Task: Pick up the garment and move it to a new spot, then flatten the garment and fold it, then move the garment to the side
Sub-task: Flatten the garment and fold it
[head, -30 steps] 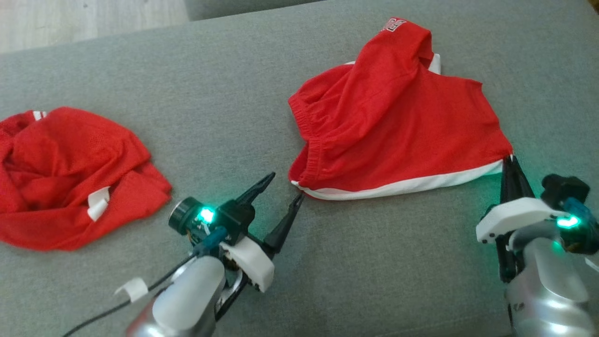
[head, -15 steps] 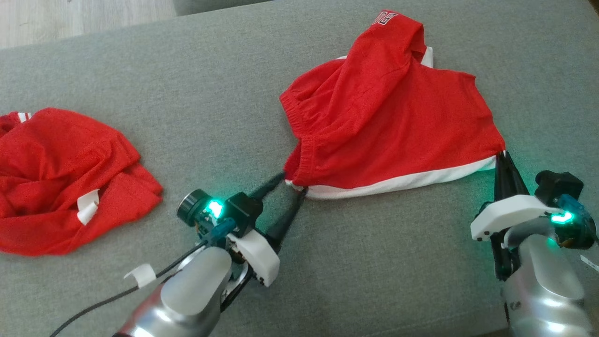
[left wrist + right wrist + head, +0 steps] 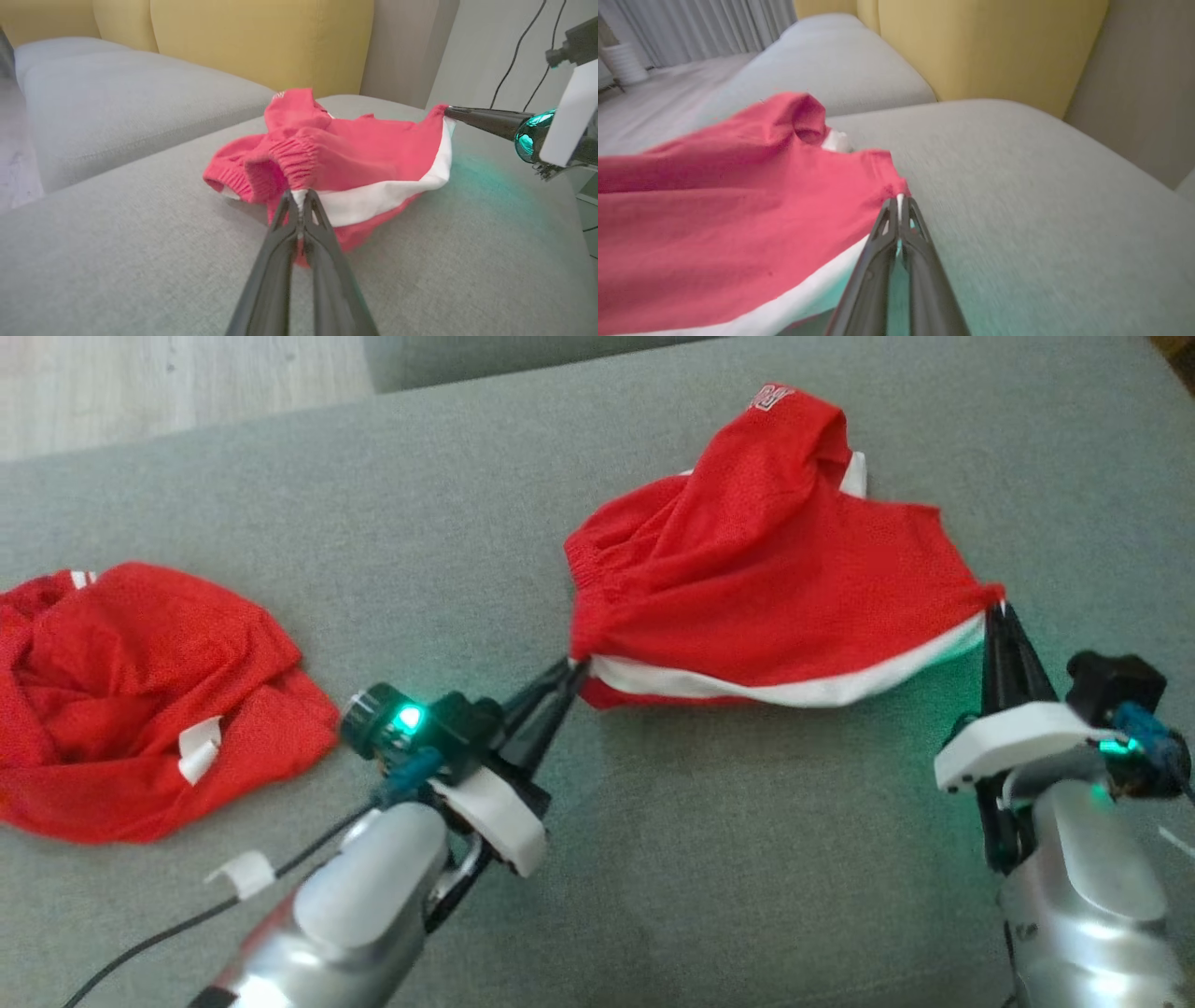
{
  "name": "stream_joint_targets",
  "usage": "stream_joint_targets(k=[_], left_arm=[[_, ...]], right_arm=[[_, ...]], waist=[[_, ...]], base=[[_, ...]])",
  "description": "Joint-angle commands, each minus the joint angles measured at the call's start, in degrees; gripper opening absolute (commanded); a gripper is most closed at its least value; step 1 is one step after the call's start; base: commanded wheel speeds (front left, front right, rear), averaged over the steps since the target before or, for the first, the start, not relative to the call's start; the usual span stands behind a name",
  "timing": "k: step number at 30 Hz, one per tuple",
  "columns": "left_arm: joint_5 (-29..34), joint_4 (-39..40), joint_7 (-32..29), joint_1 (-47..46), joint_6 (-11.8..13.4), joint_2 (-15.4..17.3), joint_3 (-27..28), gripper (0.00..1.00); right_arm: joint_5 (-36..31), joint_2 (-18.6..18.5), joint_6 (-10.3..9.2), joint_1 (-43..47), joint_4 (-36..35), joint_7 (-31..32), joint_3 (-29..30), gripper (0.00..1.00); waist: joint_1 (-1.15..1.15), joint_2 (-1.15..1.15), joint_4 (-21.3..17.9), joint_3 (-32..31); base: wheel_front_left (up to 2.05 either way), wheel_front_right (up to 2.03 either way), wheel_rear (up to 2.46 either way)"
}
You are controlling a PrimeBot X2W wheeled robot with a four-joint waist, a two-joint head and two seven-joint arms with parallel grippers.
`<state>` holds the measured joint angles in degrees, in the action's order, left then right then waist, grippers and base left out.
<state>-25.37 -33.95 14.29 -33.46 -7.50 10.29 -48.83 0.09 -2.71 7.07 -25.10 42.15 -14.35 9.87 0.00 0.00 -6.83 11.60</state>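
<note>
Grey sofa cushion (image 3: 672, 877), woven, serving as the work surface. Item, nearest: left hand (image 3: 563, 677), fingers now clenched on the near-left corner of the garment (image 3: 775, 588), where the elastic waistband (image 3: 294, 158) meets the white band (image 3: 728, 686). A second ago these fingers stood spread just short of that corner, then straddled it. Item: right hand (image 3: 997, 614), clenched on the near-right corner, as it was throughout. Item: garment, red mesh with white edging, centre-right of the cushion. Its near edge, formerly flat, is now sagging in a curve between the two hands and raised off the fabric, with a shadow beneath. The far part, with its lettered fold, appears to rest on the cushion. Item: second red garment (image 3: 140, 700), crumpled, well apart to the left. Beyond: yellow back cushions (image 3: 261, 42); pale wood floor (image 3: 140, 373). Assessment: both corners are secured, so pick-up is under way; the carry to a new spot, flattening, folding and setting aside remain. Risk: a thin corner pinch may slip under tension.
</note>
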Motion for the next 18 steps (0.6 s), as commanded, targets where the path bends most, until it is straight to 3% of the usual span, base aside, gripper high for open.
stream_joint_targets(k=[1, 8, 13, 18], left_arm=[[0.2, 2.5, 0.7, -0.6, 0.6, 2.0, 3.1, 0.0], [-0.6, 7.3, 0.7, -2.1, 1.5, 7.1, 8.4, 0.0], [-0.5, 11.1, -0.6, -5.6, 2.1, 9.6, 10.2, 0.0], [-1.1, 15.8, -2.7, -8.4, 3.9, 11.9, 12.7, 0.0]], right_arm=[[0.7, -0.2, 0.42, -0.6, -3.3, -0.6, -2.3, 0.0], [5.3, -0.4, 0.42, -3.4, -12.4, 1.4, -4.9, 0.0], [9.5, -3.8, 0.42, -5.7, -21.7, 7.0, -10.9, 0.0], [13.0, -6.0, 0.42, -8.1, -30.3, 12.4, -13.3, 0.0]], waist=[[0.0, 0.0, 0.2, -1.1], [0.0, 0.0, 0.8, -5.2], [0.0, 0.0, 1.3, -8.4], [0.0, 0.0, 1.4, -11.4]], base=[[0.0, 0.0, 0.0], [0.0, 0.0, 0.0], [0.0, 0.0, 0.0], [0.0, 0.0, 0.0]])
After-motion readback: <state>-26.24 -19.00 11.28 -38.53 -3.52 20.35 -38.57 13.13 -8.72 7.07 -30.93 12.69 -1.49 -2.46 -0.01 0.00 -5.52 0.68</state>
